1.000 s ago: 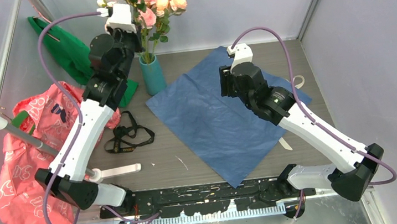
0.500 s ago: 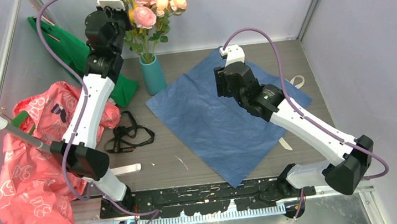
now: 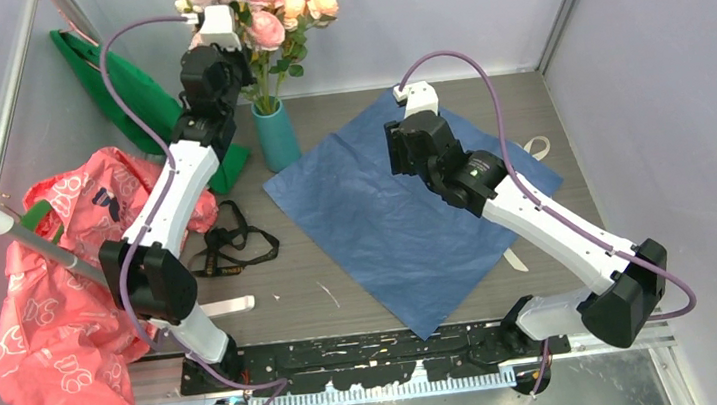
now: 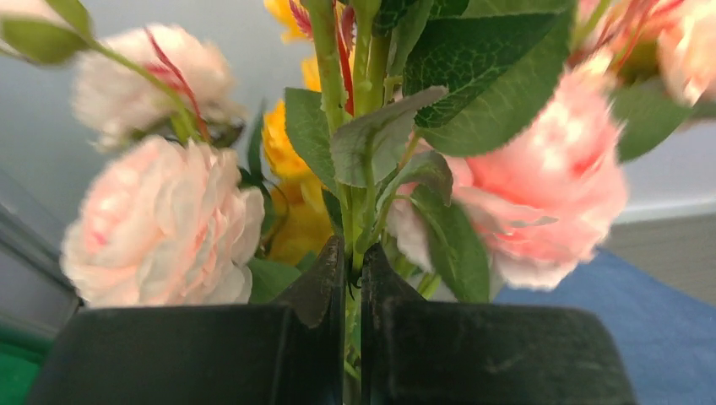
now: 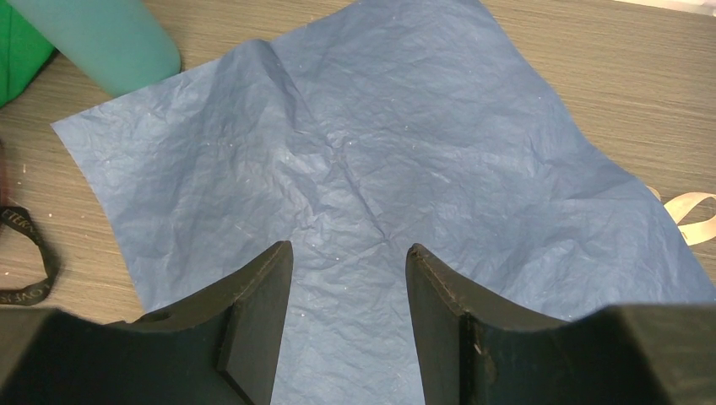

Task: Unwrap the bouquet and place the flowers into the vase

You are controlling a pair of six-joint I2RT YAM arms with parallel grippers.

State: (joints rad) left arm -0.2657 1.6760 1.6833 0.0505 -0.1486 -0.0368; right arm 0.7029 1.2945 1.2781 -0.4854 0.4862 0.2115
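The flowers (image 3: 265, 21), pink and yellow roses on green stems, stand in the teal vase (image 3: 275, 131) at the back of the table. My left gripper (image 3: 245, 66) is raised among them. In the left wrist view its jaws (image 4: 353, 263) are shut on a thin green stem, with rose heads (image 4: 165, 224) close on both sides. The bouquet is unwrapped: its blue paper (image 3: 406, 218) lies flat on the table. My right gripper (image 3: 397, 150) hovers over the paper (image 5: 380, 160), open and empty (image 5: 348, 253). The vase base (image 5: 118, 42) shows at the upper left of the right wrist view.
A green cloth bag (image 3: 137, 90) lies behind the left arm and a red-pink plastic bag (image 3: 51, 285) hangs at the left edge. A black strap (image 3: 228, 246) and a white piece (image 3: 220, 308) lie near the front. Cream ribbon (image 3: 538, 148) shows by the paper's right edge.
My left gripper rose toward the top of the view, then came back down among the flower heads. The right gripper shifted slightly left over the paper.
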